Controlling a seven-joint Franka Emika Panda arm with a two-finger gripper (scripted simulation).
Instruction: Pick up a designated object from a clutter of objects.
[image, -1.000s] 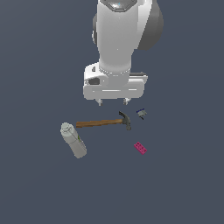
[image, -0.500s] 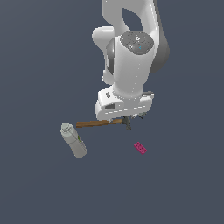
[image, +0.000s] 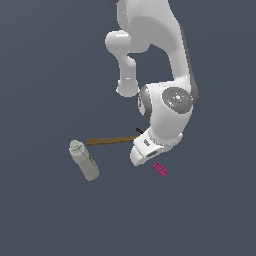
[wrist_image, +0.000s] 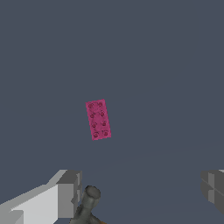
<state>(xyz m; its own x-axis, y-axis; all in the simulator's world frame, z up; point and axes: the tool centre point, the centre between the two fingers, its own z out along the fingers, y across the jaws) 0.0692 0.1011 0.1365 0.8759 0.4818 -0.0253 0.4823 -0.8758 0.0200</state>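
Your gripper (wrist_image: 140, 188) has its fingers (wrist_image: 65, 192) spread wide with nothing between them, and the magenta brick (wrist_image: 98, 119) lies flat on the floor apart from them. In the exterior view the brick (image: 160, 169) sits just right of the wrist, while the hammer (image: 111, 141) handle and the grey-green bottle (image: 84, 160) lie further left.

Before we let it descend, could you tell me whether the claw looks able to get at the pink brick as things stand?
Probably yes. The pink brick lies alone on bare floor, apart from the hammer and bottle, and the claw is open.
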